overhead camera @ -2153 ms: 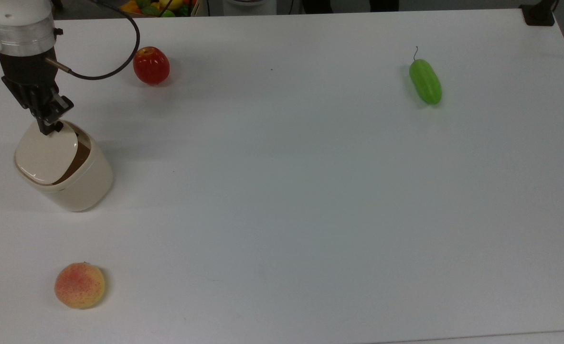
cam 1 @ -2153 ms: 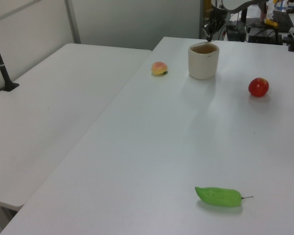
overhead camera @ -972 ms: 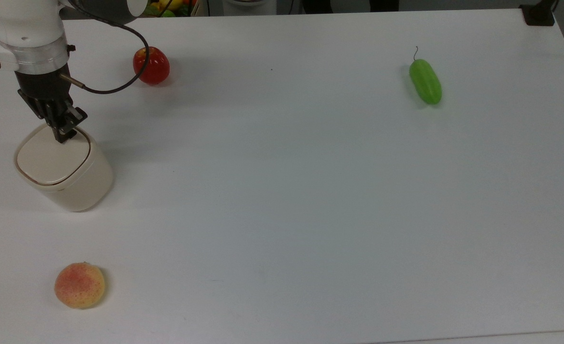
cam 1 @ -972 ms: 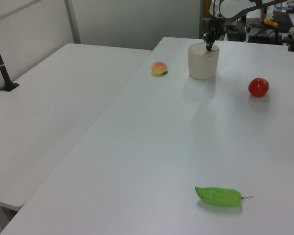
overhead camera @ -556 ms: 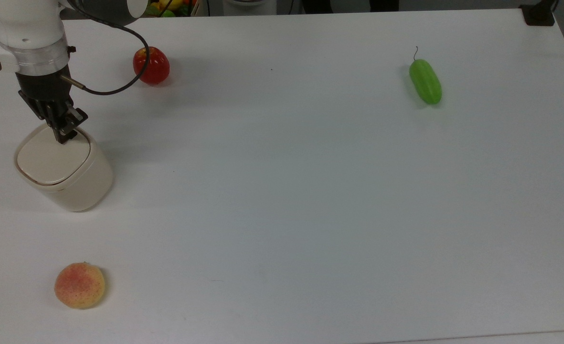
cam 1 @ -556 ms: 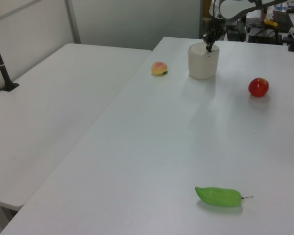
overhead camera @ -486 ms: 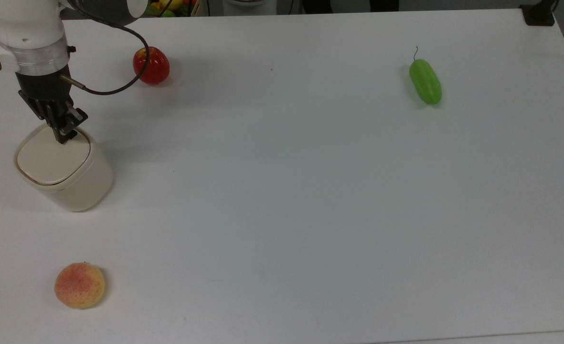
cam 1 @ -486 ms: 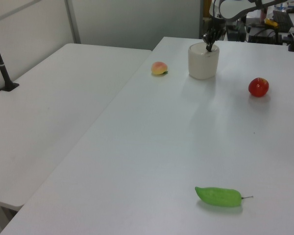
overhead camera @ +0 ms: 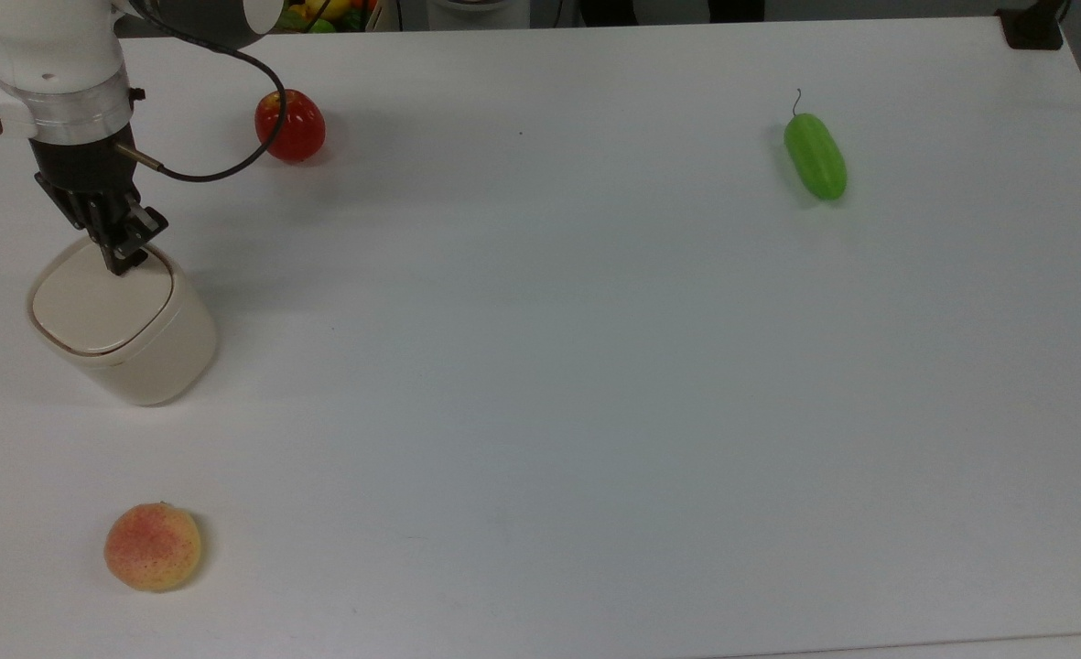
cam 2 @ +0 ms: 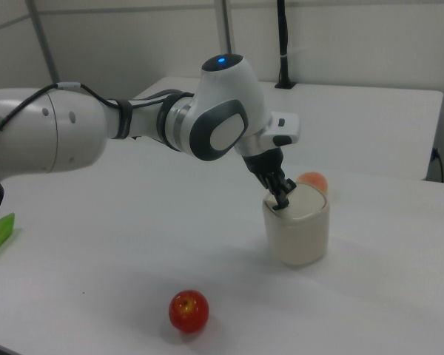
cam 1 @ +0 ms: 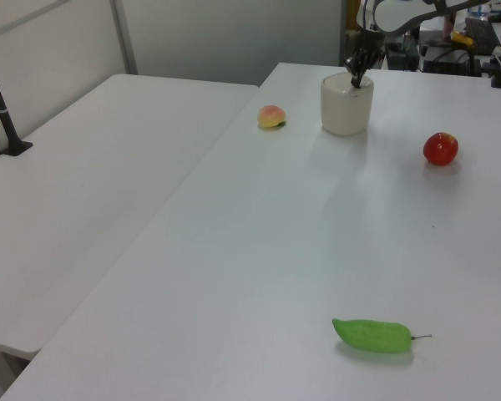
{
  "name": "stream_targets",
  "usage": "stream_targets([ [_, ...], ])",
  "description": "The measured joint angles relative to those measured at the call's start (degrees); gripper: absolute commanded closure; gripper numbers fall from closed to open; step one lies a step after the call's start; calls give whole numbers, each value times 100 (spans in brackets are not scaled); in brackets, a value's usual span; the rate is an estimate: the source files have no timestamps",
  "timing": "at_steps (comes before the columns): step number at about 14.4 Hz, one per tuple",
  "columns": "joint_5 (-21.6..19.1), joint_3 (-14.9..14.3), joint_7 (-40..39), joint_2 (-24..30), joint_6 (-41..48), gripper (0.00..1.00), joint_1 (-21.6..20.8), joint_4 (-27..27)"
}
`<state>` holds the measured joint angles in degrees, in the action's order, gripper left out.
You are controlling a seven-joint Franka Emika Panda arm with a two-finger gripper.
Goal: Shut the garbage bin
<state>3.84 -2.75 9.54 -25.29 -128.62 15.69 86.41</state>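
Observation:
The cream-beige garbage bin point(overhead camera: 137, 352) stands near the top view's left edge, its flat lid point(overhead camera: 96, 307) lying level on the rim with no brown inside showing. My gripper point(overhead camera: 126, 259) points down with its fingers shut together, the tips resting on the lid's far edge. In the left view the bin point(cam 1: 346, 107) sits at the far end of the table with the gripper point(cam 1: 356, 78) on its top. The right view has the gripper point(cam 2: 283, 200) touching the top of the bin point(cam 2: 297, 235).
A red apple point(overhead camera: 290, 125) lies behind the bin, a peach point(overhead camera: 152, 546) sits near the front left, and a green cucumber point(overhead camera: 815, 156) lies far off at the top view's right. A black cable loops from the wrist toward the apple.
At 2.2 s ago the lid stood tilted with brown inside showing; the gripper moved right and down and the lid now lies flat. Nothing has moved in the last second.

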Motion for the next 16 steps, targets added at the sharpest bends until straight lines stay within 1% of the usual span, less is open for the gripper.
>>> stream_targets([
  [4,-2,4,2,54,0,100,-25,-111],
  [7,-1,18,2,277,128,100,-257,-197],
  [10,-1,36,2,601,629,100,-744,-219],
  [16,0,57,2,1117,2104,100,-1796,-219],
])
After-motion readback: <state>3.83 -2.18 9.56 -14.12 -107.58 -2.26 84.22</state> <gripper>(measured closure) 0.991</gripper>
